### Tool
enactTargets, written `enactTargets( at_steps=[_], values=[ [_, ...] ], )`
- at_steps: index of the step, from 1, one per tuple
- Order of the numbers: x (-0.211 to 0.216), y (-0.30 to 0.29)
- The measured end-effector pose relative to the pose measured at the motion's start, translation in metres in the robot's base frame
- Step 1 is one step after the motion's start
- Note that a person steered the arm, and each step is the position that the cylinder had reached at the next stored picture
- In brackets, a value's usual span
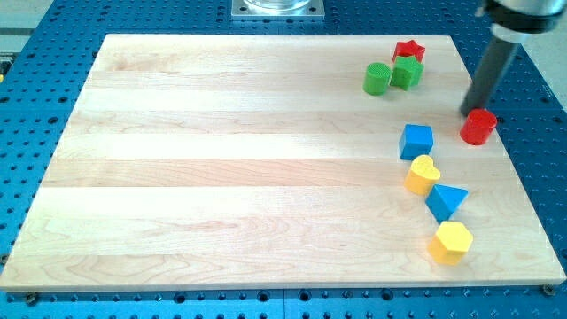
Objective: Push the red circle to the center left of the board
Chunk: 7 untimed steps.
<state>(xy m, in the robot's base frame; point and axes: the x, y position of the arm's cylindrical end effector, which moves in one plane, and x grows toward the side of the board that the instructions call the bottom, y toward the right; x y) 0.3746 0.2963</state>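
The red circle (478, 127) is a short red cylinder near the right edge of the wooden board (221, 159). My tip (469, 112) is at the end of the dark rod that comes down from the view's top right. It stands just above and slightly left of the red circle, touching or nearly touching its top-left rim.
A red star (408, 51), a green star-shaped block (407, 73) and a green cylinder (376, 79) cluster at the top right. A blue cube (416, 141), a yellow heart (423, 175), a blue triangle (445, 201) and a yellow hexagon (451, 242) run down the right side.
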Motion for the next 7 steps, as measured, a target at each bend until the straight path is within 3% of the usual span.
enactTargets(
  at_steps=[1, 2, 3, 4, 5, 6, 7],
  values=[
    [0.01, 0.046],
    [0.069, -0.009],
    [0.046, -0.045],
    [0.03, -0.022],
    [0.006, -0.038],
    [-0.004, -0.08],
    [-0.002, -0.181]
  ],
)
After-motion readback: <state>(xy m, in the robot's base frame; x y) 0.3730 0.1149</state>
